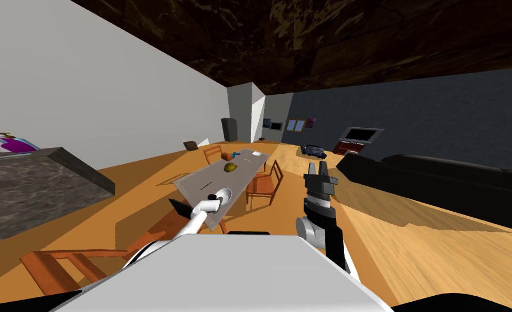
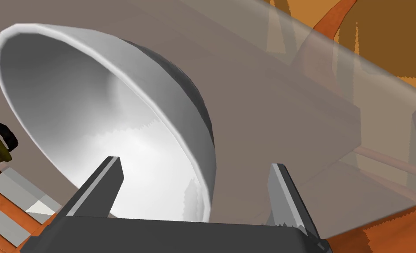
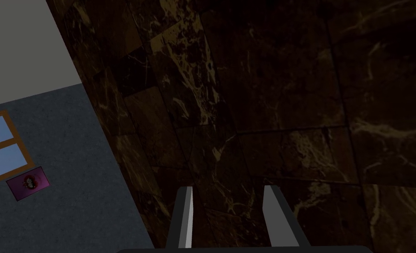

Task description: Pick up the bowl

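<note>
Bowl (image 1: 223, 195) on table (image 1: 209, 176), left hand (image 2: 195, 164) astride its rim (wrist view)

The bowl (image 1: 224, 195) is round and deep, white to light grey in colour, with a thin pale rim and a darker grey outer wall. Its inside is smooth and a little shiny. It stands upright, mouth upward, on the grey see-through table (image 1: 206, 176), at the table's near end, close to its edge.
</note>
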You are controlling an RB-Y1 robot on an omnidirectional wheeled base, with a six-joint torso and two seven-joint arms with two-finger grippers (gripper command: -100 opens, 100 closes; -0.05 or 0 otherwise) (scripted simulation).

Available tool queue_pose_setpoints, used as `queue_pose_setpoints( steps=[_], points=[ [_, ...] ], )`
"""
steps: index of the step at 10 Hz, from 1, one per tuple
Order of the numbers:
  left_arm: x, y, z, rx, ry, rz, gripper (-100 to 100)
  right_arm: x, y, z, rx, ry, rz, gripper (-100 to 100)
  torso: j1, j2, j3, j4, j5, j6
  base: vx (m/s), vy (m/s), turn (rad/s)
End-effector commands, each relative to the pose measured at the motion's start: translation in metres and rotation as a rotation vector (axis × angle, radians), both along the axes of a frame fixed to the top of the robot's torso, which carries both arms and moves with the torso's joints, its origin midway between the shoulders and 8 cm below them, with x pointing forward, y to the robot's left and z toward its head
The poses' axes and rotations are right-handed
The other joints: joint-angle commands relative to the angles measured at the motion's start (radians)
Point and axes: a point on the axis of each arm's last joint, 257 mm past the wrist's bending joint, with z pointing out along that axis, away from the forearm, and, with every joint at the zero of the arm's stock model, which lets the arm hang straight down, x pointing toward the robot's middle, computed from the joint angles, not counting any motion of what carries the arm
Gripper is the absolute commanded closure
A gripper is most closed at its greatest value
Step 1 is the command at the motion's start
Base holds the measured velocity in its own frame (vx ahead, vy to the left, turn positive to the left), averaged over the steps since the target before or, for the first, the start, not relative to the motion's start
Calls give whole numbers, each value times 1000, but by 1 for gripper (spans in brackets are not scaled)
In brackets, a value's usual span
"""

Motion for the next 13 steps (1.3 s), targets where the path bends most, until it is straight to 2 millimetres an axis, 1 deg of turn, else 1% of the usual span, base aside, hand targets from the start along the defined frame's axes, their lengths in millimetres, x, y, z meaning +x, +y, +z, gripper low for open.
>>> queue_pose_setpoints(
  steps=[1,2,3,7,8,9,11,12,13],
  points=[
    [-4,-1,-5,0,-2,1,-100,0,0,0,0,0,0,0,0,0,0,0,0,0,52,19,-9],
    [-2,-1,-3,0,-1,1,-100,0,0,0,0,0,0,0,0,0,0,0,0,0,22,7,-1],
    [-2,-1,-3,0,-3,1,100,0,0,0,0,0,0,0,-1,1,1,0,0,0,0,0,0],
    [-3,-1,-4,-1,-1,1,100,0,0,0,0,0,0,0,-2,3,2,1,-1,0,0,0,0],
    [-3,-1,-4,-1,-1,1,0,0,0,0,0,0,0,0,-2,3,2,1,-1,0,0,0,0],
    [3,1,3,0,-2,-1,100,0,0,0,0,0,0,0,-2,4,2,1,-1,0,-37,-22,15],
    [12,3,15,1,-2,-4,100,0,0,0,0,0,0,0,-5,8,5,2,-2,0,-84,-32,21],
    [11,2,13,1,-6,-3,100,0,0,0,0,0,0,0,-5,10,6,3,-2,0,-36,-11,3],
    [10,2,13,1,-2,-4,0,0,0,0,0,0,0,0,-4,8,5,2,-2,0,-7,-3,0]
  ],
)
